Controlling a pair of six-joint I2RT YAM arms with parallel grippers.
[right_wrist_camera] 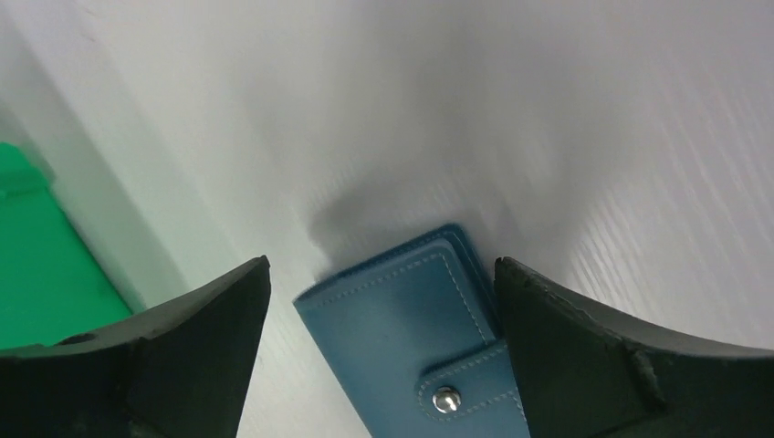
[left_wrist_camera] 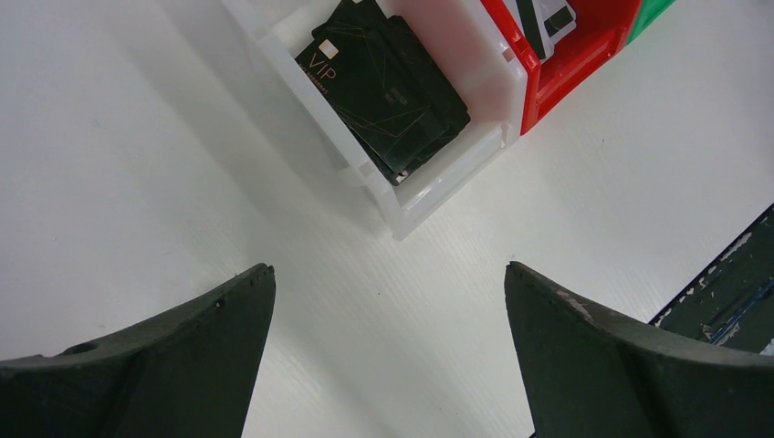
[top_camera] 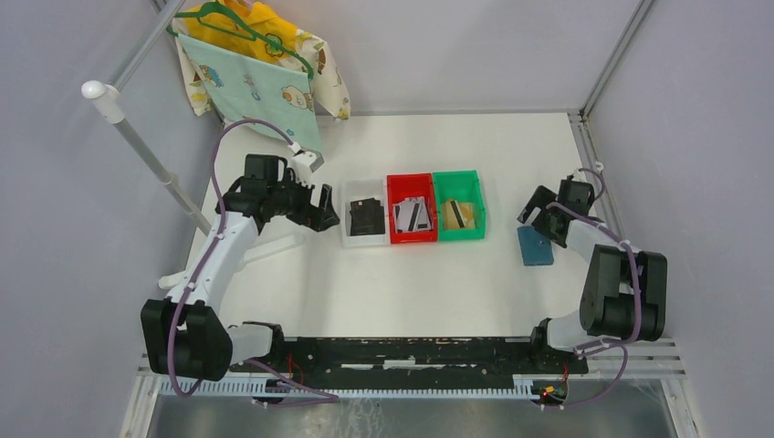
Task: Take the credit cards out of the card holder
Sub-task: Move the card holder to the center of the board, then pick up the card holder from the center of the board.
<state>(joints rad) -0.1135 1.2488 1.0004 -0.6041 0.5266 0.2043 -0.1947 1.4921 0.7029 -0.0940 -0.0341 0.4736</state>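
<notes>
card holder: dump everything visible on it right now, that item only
The card holder is a slate-blue, leather-looking folding wallet with pale stitching along its edges. It is closed: a strap tab wraps over the front and carries a small silver snap. No cards or pockets show. It lies flat on the white table, right of the green bin and apart from it. The right end effector hangs over it, open, jaws either side of it; contact cannot be told.

"VIP" in gold, black credit card [left_wrist_camera: 383,82]
</notes>
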